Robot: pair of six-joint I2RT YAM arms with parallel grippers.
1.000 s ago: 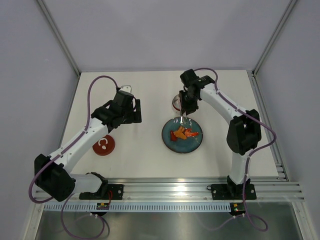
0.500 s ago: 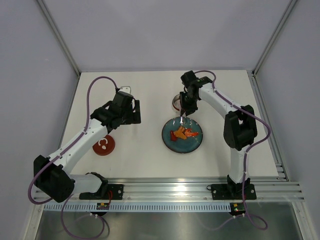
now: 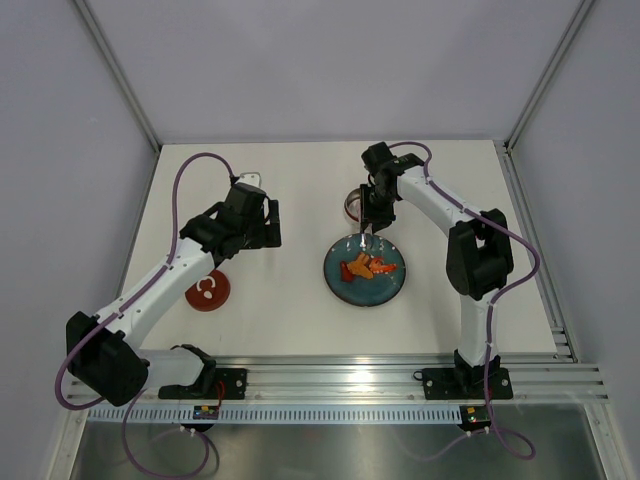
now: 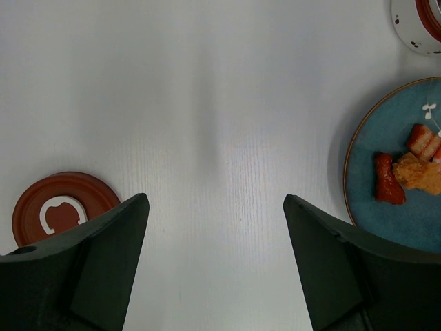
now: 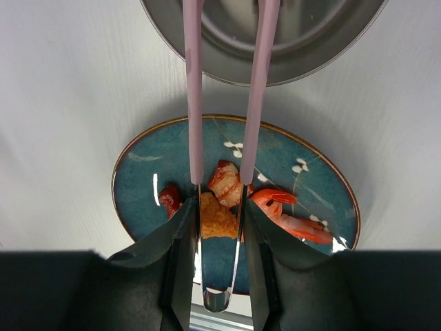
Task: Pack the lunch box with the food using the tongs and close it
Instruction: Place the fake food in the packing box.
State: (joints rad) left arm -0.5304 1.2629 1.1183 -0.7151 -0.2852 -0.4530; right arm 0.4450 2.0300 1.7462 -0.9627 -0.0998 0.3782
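My right gripper is shut on the silvery tongs, gripping them near their hinge. Their two arms stand a little apart and reach over the steel lunch box; their tips run out of view past the top edge. Under the fingers lies the teal plate with several orange and red pieces of food. From above, the lunch box is partly hidden behind that gripper. The red lid lies on the table at the left. My left gripper hangs open and empty over bare table between the lid and the plate.
White walls with metal posts enclose the table on three sides. An aluminium rail carrying both arm bases runs along the near edge. The right arm's elbow stands just right of the plate.
The right arm's elbow has swung in toward the plate and the wrist has shifted slightly. The tongs stay in the right gripper. The left arm has not moved.
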